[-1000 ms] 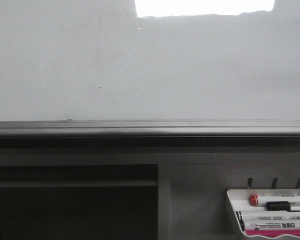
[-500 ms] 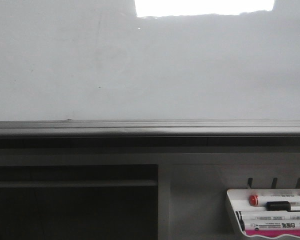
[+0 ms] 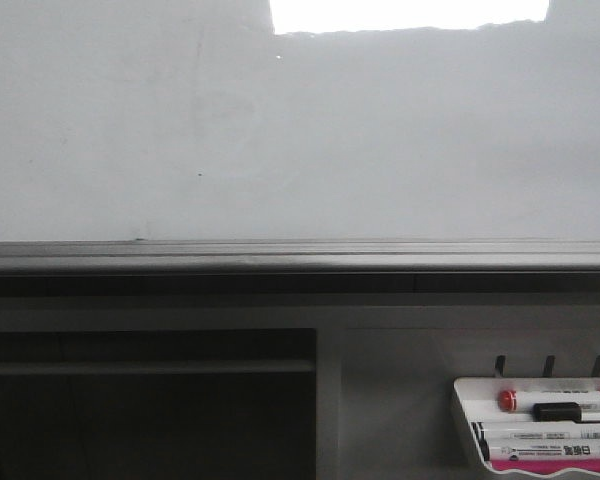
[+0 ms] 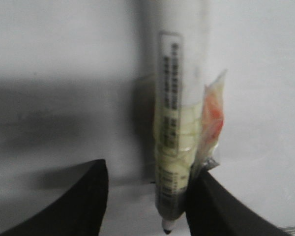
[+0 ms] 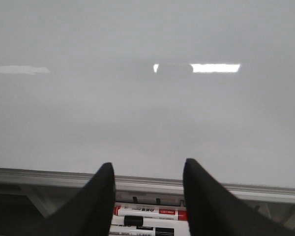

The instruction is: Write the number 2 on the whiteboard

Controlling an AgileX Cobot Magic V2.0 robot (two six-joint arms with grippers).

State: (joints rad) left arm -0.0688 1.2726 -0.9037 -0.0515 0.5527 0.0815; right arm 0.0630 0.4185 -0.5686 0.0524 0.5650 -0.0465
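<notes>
1. In the front view we see the whiteboard [image 3: 300, 150] filling the upper half, pale grey with faint smudges, a bright reflection [image 3: 408, 14] at its top edge and a grey bottom rail [image 3: 300, 257] below. One tiny dark dot [image 3: 200, 175] sits left of centre; we see no drawn number 2. A white marker tray [image 3: 465, 410] holding markers [image 3: 555, 411] hangs at lower right. Neither arm shows here.

2. In the left wrist view the left gripper [image 4: 146, 196] has a marker [image 4: 174, 147] taped against one finger (yellowish and orange tape wraps it), its dark tip pointing away from the camera. The other finger [image 4: 83, 196] stands apart from the marker; we cannot tell whether it is truly clamped.

3. In the right wrist view the right gripper [image 5: 147, 196] is spread wide and empty, facing the whiteboard [image 5: 147, 113], with the rail [image 5: 54, 175] and tray markers [image 5: 150, 212] between its fingers.
</notes>
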